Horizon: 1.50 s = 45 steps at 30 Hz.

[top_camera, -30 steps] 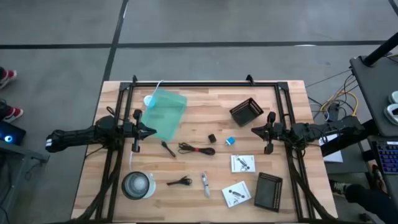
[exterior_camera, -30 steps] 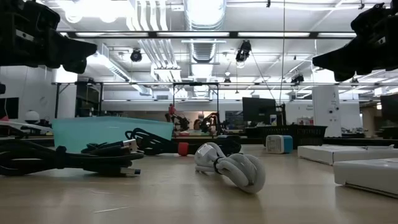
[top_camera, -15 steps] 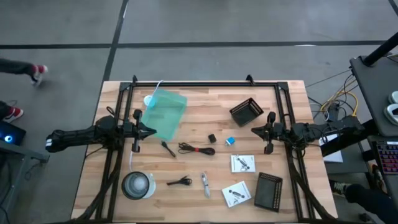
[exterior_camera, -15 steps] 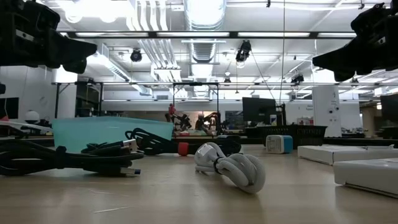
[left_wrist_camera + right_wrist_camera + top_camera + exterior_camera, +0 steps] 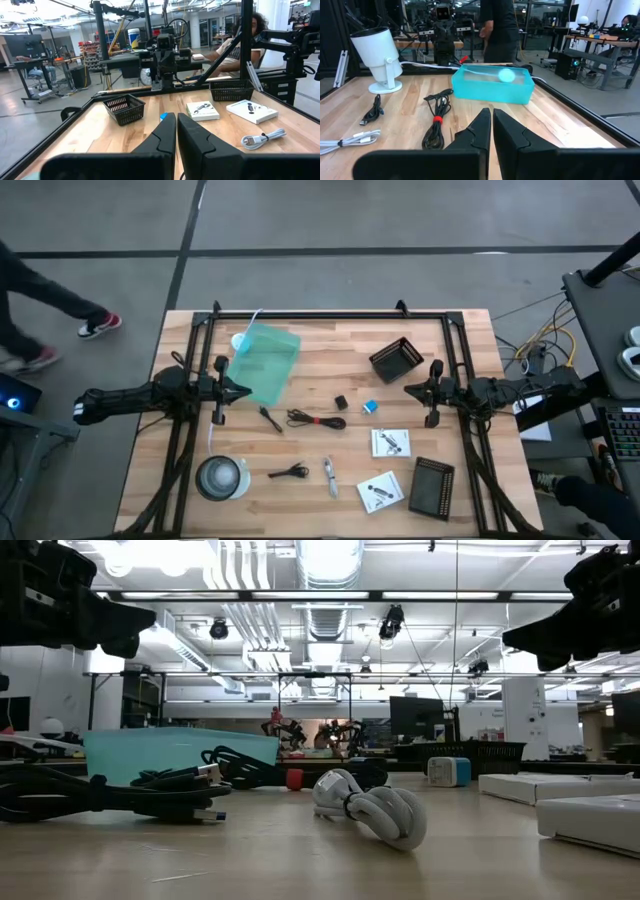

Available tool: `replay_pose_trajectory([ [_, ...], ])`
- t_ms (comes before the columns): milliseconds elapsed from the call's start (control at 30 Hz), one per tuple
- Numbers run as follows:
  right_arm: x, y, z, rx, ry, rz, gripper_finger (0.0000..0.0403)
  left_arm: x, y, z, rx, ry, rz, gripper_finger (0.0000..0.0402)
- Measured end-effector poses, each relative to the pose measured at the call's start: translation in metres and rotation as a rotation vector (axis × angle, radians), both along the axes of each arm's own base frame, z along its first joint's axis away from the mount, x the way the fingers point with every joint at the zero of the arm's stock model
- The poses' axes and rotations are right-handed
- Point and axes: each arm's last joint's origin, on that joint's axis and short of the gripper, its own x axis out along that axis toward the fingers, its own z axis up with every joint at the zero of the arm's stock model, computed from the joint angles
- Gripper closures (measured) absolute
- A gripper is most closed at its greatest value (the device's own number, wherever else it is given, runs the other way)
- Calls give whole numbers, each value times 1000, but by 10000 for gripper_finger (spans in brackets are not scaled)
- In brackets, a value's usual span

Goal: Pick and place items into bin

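Note:
My left gripper (image 5: 243, 391) hovers shut over the table's left part, beside the teal bin (image 5: 265, 362). My right gripper (image 5: 408, 389) hovers shut over the right part, and neither holds anything. The items lie flat on the wood between them. They are a black cable with a red tie (image 5: 316, 419), a small black cable (image 5: 289, 472), a black clip (image 5: 268, 418), a black cube (image 5: 341, 402), a blue piece (image 5: 369, 407), a silvery-white coiled cable (image 5: 331, 476) and two white packets (image 5: 390, 442) (image 5: 380, 491). The right wrist view shows the bin (image 5: 492, 84) ahead.
A white lamp stands near the table's near left corner. One black mesh basket (image 5: 396, 358) sits far right and another (image 5: 432, 487) near right. A black frame (image 5: 330, 313) rims the table. A person walks on the floor (image 5: 40, 290) to the left.
Both arms and all items have kept still. A person has walked along the floor beyond the table's left side.

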Motion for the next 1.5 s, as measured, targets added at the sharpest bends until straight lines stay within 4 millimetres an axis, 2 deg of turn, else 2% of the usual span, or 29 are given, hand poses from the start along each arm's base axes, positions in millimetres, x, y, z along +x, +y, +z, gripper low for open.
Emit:
replay_pose_trajectory([
  [1300,0,0,0,9,-2,0,394,0,0,1,0,-8,0,401],
  [1500,0,0,0,77,-19,-2,394,0,0,1,-11,-7,0,401],
])
